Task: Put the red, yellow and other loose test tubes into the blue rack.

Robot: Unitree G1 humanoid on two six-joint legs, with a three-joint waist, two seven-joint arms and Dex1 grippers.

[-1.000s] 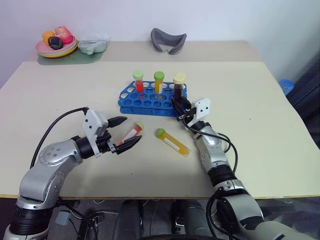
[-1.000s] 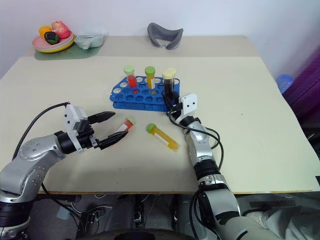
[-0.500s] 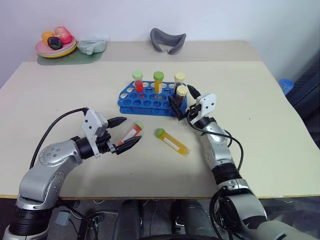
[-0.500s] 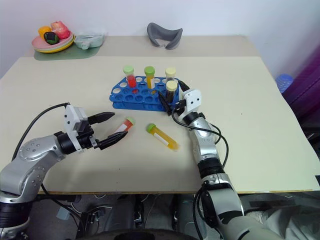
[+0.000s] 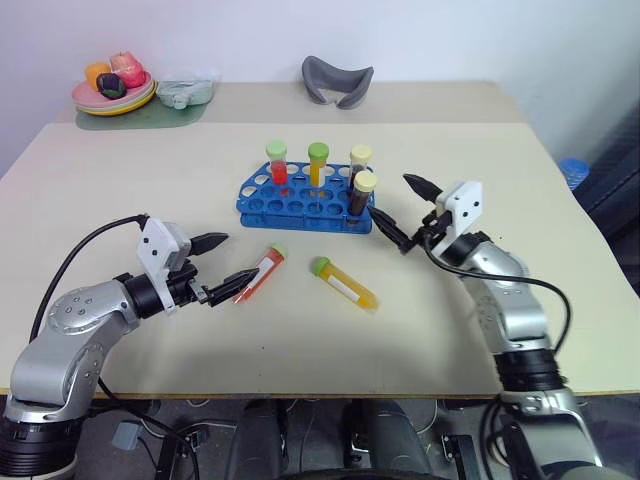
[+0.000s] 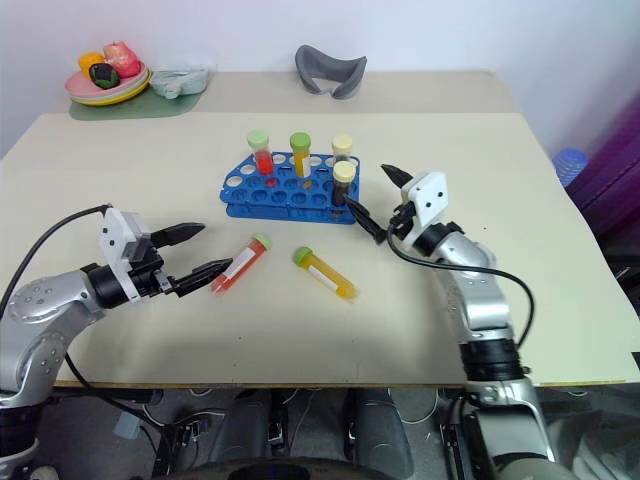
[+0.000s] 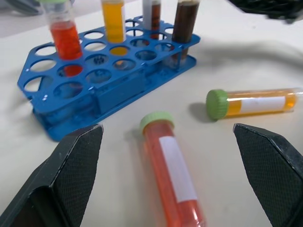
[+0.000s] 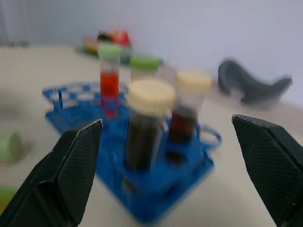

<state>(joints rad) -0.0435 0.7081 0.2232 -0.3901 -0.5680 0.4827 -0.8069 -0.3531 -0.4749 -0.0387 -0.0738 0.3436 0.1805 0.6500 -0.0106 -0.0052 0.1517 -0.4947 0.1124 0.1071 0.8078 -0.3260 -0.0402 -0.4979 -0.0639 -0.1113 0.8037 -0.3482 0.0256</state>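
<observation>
The blue rack [image 5: 300,203] stands mid-table with a red tube [image 5: 277,162], a yellow tube [image 5: 318,163] and two dark cream-capped tubes [image 5: 364,192] upright in it. In front of it lie a loose red tube [image 5: 259,273] and a loose yellow tube [image 5: 346,284], both green-capped. My left gripper [image 5: 241,257] is open just left of the red tube, whose lower end lies near the gripper's lower fingertip. Beside the rack's right end my right gripper [image 5: 392,199] hangs open and empty. The left wrist view shows the red tube [image 7: 173,182] between the fingers [image 7: 71,172].
At the back left are a plate of fruit [image 5: 112,92] on a green mat and a clear container [image 5: 185,93]. A grey curved object [image 5: 337,80] lies at the back centre. The table's right side is bare.
My right gripper let go of the dark tube in the rack's front row, opened wide and drew back to the right and up. My left gripper slid slightly left, away from the red tube.
</observation>
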